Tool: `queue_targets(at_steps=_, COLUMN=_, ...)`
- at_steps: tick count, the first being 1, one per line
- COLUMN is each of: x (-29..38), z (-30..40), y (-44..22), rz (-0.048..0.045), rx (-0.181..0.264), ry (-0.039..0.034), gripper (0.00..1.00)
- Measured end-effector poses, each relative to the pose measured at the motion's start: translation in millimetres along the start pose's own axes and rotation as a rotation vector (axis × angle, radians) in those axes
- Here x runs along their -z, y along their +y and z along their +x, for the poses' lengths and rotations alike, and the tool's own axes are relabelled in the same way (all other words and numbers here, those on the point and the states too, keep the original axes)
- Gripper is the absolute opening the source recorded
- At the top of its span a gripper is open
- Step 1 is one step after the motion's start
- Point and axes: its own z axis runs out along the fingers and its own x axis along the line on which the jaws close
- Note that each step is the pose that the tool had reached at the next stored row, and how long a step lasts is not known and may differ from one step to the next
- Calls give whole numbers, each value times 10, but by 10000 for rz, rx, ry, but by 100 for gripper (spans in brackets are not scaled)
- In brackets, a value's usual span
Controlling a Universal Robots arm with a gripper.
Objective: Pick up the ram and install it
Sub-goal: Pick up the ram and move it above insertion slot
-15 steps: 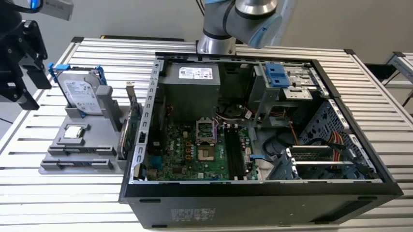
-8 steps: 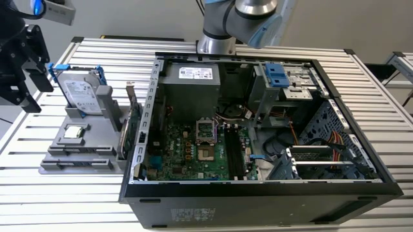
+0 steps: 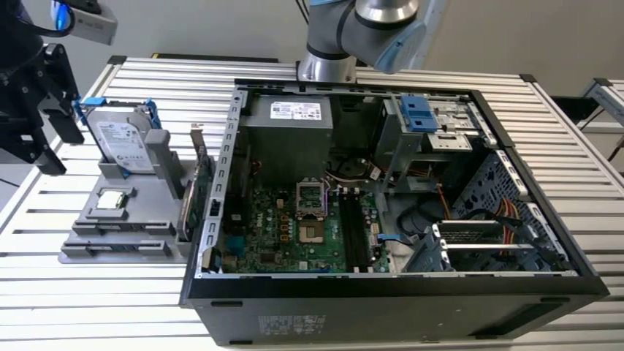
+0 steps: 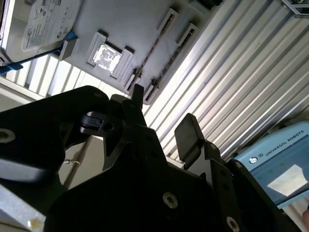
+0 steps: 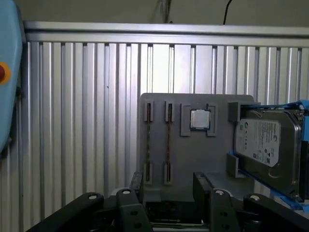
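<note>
Two slim ram sticks [image 5: 148, 145] [image 5: 168, 145] stand on edge in slots of a grey holder [image 5: 193, 154], seen edge-on in both wrist views [image 4: 150, 52]. In the exterior view the holder [image 3: 146, 252] lies at the left of the open computer case [image 3: 390, 292], with the ram [image 3: 119, 229] at its near end. My black gripper [image 3: 54, 124] hangs up off the table, at the exterior view's left of the holder, clear of the ram. Its fingers [image 5: 200, 183] are open with nothing between them, as the gripper [image 5: 169, 191] [image 4: 161, 116] shows in both wrist views.
The holder also carries a silver hard drive with blue rails [image 3: 125, 142] and a processor chip [image 3: 114, 197]. A green expansion card [image 3: 200, 194] stands between holder and case. Dark memory slots [image 3: 351, 230] run across the motherboard. The ribbed metal table [image 3: 88, 292] extends around everything.
</note>
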Motion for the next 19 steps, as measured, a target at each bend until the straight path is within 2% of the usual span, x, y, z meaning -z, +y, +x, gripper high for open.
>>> queue_targets(at_steps=11, x=-83, z=-1, y=-2, rz=36, rx=-4, ry=187, gripper=100)
queue_targets(at_steps=19, x=-146, z=-1, y=-3, rz=44, rx=-7, ry=390, gripper=100)
